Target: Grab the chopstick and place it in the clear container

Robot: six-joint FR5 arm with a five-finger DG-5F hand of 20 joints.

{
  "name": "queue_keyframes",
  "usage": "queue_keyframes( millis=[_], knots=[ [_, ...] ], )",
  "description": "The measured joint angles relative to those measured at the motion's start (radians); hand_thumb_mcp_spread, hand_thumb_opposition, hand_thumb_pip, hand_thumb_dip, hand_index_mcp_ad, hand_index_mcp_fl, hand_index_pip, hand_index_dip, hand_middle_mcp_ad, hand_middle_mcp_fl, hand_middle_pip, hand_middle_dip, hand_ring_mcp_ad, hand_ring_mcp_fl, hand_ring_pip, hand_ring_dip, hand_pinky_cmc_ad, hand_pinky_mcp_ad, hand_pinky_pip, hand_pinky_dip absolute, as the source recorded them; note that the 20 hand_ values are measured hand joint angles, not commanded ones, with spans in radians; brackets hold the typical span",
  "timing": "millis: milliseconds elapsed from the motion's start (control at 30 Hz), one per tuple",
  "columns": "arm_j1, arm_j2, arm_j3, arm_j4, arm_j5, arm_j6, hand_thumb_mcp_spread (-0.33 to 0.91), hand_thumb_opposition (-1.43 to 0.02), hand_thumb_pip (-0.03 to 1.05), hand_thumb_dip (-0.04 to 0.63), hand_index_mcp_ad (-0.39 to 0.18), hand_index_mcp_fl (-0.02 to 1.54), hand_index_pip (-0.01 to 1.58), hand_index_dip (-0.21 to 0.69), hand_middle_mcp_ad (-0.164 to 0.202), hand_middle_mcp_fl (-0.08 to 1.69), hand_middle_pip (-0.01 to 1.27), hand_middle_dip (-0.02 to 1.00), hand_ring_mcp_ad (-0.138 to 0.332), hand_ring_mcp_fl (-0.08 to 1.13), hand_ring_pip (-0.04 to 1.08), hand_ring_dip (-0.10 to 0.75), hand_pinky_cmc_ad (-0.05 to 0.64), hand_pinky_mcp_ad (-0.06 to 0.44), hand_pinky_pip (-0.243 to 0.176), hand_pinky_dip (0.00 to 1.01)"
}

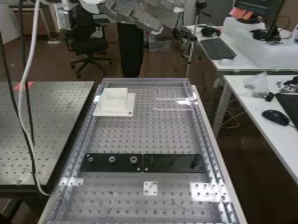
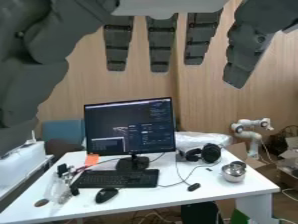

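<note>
Holding high and open, clear of everything below.
The hand (image 1: 136,17) hangs beyond the bench's far end, its fingers (image 2: 160,47) straight and spread with nothing between them, probably so they can come down over something slim without knocking it. On the perforated tabletop (image 1: 126,137), a white stepped block (image 1: 115,100) sits near the far left corner, perhaps as a raised rest. Just right of it in the high view, a thin pale line may be the chopstick (image 1: 171,109), though it could be an edge of the clear container; I cannot tell which. Either way, it lies lower than the fingers and nearer that camera, well apart from them.
</note>
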Motion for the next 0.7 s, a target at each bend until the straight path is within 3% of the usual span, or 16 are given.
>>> queue_keyframes(
  millis=[700],
  knots=[
    [-0.047, -0.014, 0.003, 0.012, -0.005, -0.033, 0.19, -0.67, 0.37, 0.087, -0.197, 0.18, 0.04, 0.216, 0.052, 0.08, 0.12, 0.24, 0.147, 0.02, 0.10, 0.119, 0.572, 0.393, -0.075, 0.16]
  ],
)
